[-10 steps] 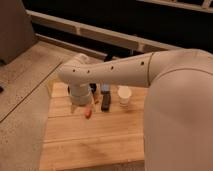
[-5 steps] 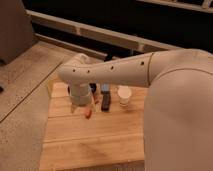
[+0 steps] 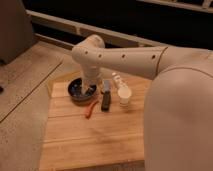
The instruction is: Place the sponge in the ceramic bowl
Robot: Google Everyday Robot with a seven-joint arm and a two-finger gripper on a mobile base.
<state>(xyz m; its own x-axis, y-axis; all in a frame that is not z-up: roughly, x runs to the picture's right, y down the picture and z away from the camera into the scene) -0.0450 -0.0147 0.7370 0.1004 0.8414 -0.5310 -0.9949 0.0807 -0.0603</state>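
The ceramic bowl point(image 3: 78, 92) is dark and round and sits at the far left of the wooden table point(image 3: 95, 140). My gripper point(image 3: 89, 88) hangs from the white arm and reaches down over the bowl's right half, hiding part of its inside. The sponge point(image 3: 106, 86), a small blue-grey block, lies on the table just right of the bowl. It rests at the far end of a black bar point(image 3: 105, 102), beside the gripper and outside the bowl.
A white cup point(image 3: 124, 96) stands right of the black bar, with a small white item point(image 3: 116, 79) behind it. A thin red object point(image 3: 91, 109) lies in front of the bowl. The arm's large white body point(image 3: 175, 110) fills the right side. A speckled floor borders the table on the left.
The arm's elbow sits higher and slightly further right than before, and more of the bowl shows beneath it. The sponge, bar and cup have not moved.
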